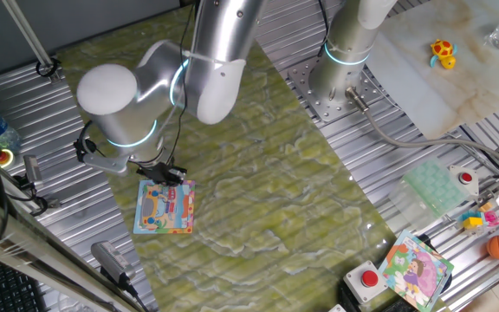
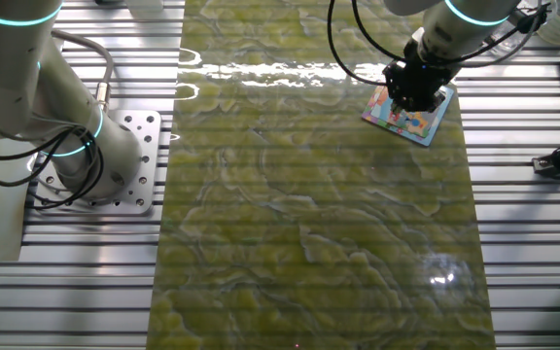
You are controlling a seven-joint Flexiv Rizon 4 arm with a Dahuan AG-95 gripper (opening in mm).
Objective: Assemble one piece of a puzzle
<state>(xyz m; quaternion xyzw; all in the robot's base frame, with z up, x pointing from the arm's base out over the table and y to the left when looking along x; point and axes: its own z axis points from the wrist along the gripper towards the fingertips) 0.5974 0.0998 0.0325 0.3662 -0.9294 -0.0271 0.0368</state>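
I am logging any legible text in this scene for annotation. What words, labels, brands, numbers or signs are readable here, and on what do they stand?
None can be read.
The puzzle under the gripper: cartoon picture only, any lettering too small and blurred.
The second puzzle board at the table edge: likewise unreadable.
The red buttons: no legible marking.

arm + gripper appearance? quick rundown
The arm has silver-grey tubular links, rounded white joint caps and glowing cyan rings at the joints. Black cables run along its lower section. The gripper is a compact black block; its fingers can't be made out.
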